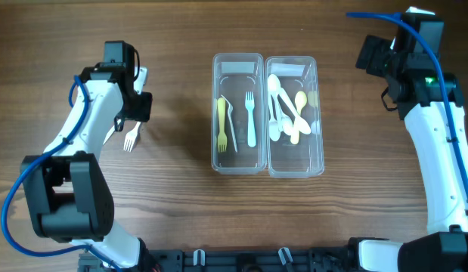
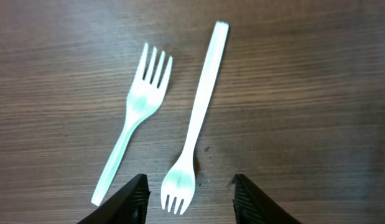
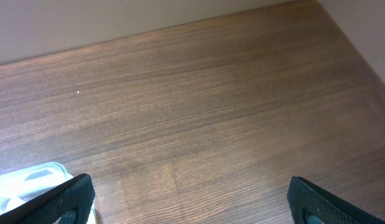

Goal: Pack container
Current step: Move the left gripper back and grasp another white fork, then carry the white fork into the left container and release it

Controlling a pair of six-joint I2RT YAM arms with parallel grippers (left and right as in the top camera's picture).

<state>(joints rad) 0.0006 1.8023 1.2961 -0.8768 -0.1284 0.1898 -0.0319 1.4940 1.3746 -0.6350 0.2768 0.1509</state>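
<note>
Left claw (image 2: 189,185) half spread, straddling the tine end of a white fork (image 2: 201,106) on the table (image 1: 181,219), not touching it; second fork (image 2: 133,124) just beside, tines pointing the opposite way; both well left of two clear tubs; left tub (image 1: 215,113) holds yellow fork (image 1: 221,122) and blue fork (image 1: 250,119); right tub (image 1: 321,121) holds spoons (image 1: 283,113); right claw (image 3: 192,198) spread wide over the wood, holding nothing.

table (image 1: 173,219): brown wood grain | wall (image 3: 86,18): plain, pale
</note>
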